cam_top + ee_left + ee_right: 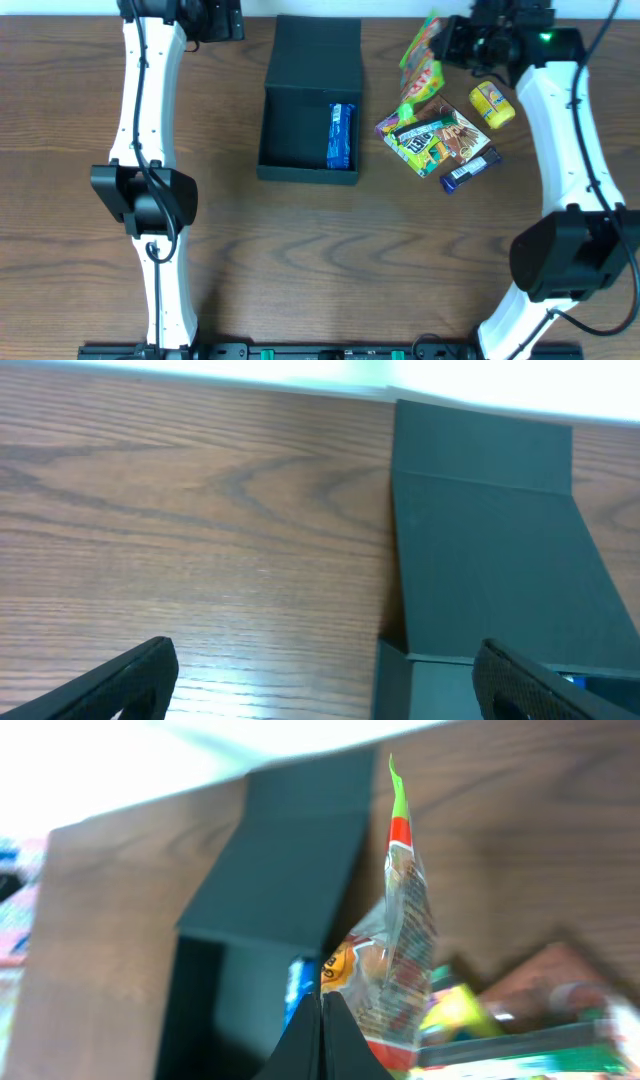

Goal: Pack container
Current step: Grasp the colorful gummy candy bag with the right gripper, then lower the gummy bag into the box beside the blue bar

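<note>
The dark container lies open at the table's middle, its flap lid folded back toward the far edge. A blue snack packet lies along its right inner wall. Over the far right of the table, my right gripper is shut on the edge of a green, orange and red snack packet. In the right wrist view this packet stands up from the shut fingertips, with the container behind. My left gripper is open and empty at the far left; its wrist view shows the lid.
Several loose snack packets lie right of the container: a brown and green pile, a yellow packet, a dark blue bar. Both white arms reach in from the near edge along the table's sides. Bare wood lies left of the container.
</note>
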Controlling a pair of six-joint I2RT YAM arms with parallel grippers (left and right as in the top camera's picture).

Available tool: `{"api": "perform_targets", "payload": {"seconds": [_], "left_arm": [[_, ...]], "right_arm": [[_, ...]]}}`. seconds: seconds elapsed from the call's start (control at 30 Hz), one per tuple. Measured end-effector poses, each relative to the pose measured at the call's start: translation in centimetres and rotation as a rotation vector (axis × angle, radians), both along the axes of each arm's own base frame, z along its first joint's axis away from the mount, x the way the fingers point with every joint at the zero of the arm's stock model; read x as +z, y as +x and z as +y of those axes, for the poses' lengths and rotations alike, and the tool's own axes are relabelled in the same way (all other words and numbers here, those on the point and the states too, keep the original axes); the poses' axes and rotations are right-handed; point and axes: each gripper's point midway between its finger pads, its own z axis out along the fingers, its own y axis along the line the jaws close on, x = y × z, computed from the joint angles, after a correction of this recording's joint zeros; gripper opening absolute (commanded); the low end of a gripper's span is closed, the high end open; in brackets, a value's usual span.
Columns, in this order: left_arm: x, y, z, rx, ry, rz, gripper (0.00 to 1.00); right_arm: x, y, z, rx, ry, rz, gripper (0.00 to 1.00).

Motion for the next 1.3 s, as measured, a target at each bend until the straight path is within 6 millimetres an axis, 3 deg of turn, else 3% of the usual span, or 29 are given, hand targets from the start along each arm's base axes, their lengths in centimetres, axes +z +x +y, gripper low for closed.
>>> {"api": "perform_targets", "payload": {"seconds": [0.17, 0.37, 0.5, 0.7, 0.93, 1.13, 1.3], "left_arm": [[0.0, 0.1, 2.8, 0.059, -0.006, 0.002, 0.95], [0.0, 0.1, 5.8, 0.115, -0.008, 0.002, 0.95], [0.0, 0.1, 6.0, 0.120, -0.010, 0.002, 0.95], [0.0, 0.1, 5.8, 0.121, -0.013, 0.003, 0.95], [0.0, 0.1, 5.8, 0.122, -0.013, 0.003, 0.95], [0.0, 0.1, 5.8, 0.124, -0.014, 0.003, 0.96], [0.0, 0.1, 5.8, 0.124, -0.015, 0.003, 0.96]], "right_arm": [[0.2, -1.5, 4.9, 0.122, 0.036, 0.008, 0.01], [2.0, -2.5, 12.3, 0.257, 0.075, -0.082, 0.02], [3.0, -3.9, 17.5, 0.311, 0.106, -0.119, 0.01], [3.6, -4.4, 22.2, 0.282, 0.202, -0.107, 0.01], [0.7, -3.5, 23.9, 0.153, 0.273, 0.023, 0.01], [1.1, -2.8, 24.2, 0.091, 0.328, 0.042, 0.02], [-0.3, -3.6, 23.9, 0.044, 0.298, 0.113, 0.01]]}}
